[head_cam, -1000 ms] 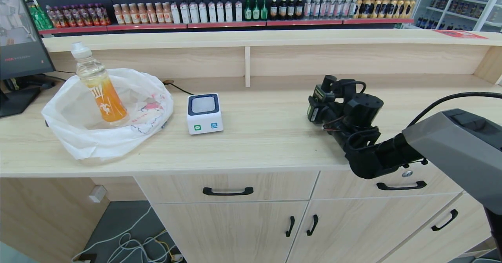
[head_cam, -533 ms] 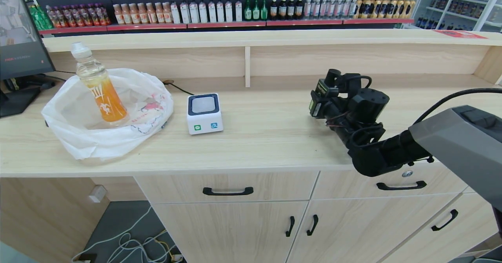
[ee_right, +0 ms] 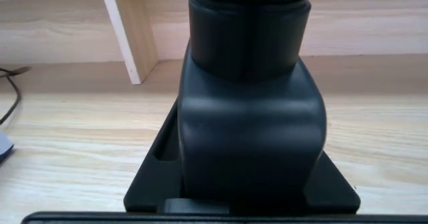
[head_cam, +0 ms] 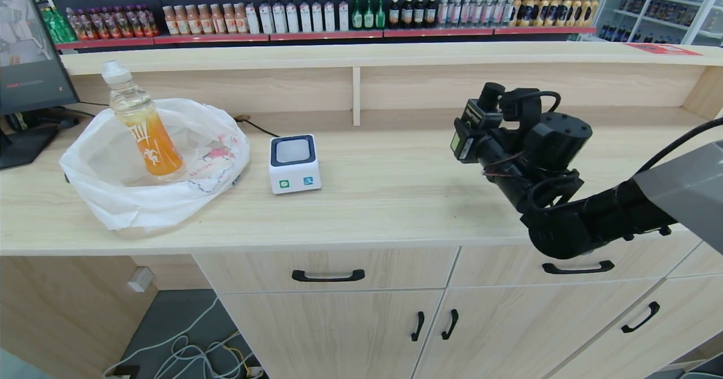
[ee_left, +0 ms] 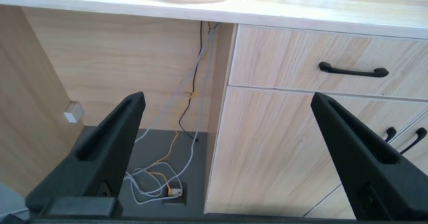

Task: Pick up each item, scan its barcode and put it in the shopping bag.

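Left tool (ee_left: pixel 227 100) hangs released, fingers (ee_left: pixel 110 150) wide apart, out past the front edge and above the level of the surface (head_cam: pixel 395 198), facing the cabinet front and the floor cables (ee_left: pixel 167 177). If it moves in carelessly, we judge it could hit that front edge or catch the bag plastic lying near it. The bottle (head_cam: pixel 141 125) is already in the shopping bag (head_cam: pixel 113 209), near the left end of the surface, standing with a lean toward the back edge. It is tall and narrow on slack plastic, so any tug on the bag or brush from an arm would likely tip it, maybe toward the monitor (head_cam: pixel 28 57). The scanner (head_cam: pixel 294 163) sits just beside the bag, mid-surface, with a cable (head_cam: pixel 257 125) behind it, and a low sweep could shove it or drag that cable. Right tool (head_cam: pixel 474 127) is held above the right part of the surface; it is partly closed, most likely on something. A fast swing leftward risks clipping the scanner.
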Robot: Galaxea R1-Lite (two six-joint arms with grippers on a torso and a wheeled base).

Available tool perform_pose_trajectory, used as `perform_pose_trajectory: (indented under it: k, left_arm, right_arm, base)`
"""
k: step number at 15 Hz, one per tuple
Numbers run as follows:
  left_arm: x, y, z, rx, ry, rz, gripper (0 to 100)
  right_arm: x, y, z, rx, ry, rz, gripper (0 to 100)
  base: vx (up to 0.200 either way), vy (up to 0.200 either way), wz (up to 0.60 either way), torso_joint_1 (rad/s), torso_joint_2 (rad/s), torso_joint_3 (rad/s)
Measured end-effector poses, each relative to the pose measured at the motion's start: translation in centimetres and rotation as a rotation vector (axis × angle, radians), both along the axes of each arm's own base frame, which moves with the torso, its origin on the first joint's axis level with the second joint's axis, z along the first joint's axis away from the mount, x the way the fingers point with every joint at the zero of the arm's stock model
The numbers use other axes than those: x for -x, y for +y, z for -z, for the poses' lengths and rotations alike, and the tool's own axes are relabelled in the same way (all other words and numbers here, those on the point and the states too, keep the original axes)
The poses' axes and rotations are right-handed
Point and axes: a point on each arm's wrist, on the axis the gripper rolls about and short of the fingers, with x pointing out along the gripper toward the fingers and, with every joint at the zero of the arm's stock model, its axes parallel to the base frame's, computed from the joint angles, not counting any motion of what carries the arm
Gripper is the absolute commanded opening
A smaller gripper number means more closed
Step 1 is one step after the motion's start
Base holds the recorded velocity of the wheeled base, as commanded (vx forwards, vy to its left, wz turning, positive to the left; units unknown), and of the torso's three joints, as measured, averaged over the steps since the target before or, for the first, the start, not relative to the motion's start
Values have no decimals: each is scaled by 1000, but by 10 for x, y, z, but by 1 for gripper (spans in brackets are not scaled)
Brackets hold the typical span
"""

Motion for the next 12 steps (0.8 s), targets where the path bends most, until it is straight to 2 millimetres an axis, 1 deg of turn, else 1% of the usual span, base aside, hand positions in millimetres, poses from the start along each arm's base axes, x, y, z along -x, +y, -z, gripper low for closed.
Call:
perform_pose_trajectory:
  k: [3, 5, 8, 12]
  left_arm:
    - [0, 0, 0, 0, 0, 0, 100]
    - [0, 0, 0, 0, 0, 0, 100]
    - [0, 0, 0, 0, 0, 0, 100]
    - [0, 0, 0, 0, 0, 0, 100]
  right_arm:
    - [35, -3, 6, 15, -6, -20, 0]
    - [65, -5, 16, 24, 11, -43, 0]
    - [106, -9, 24, 12, 1, -85, 0]
    - [150, 0, 24, 13, 30, -185, 0]
  base:
    - [0, 0, 0, 0, 0, 0]
    - [0, 0, 0, 0, 0, 0]
    - [0, 0, 0, 0, 0, 0]
    - [0, 0, 0, 0, 0, 0]
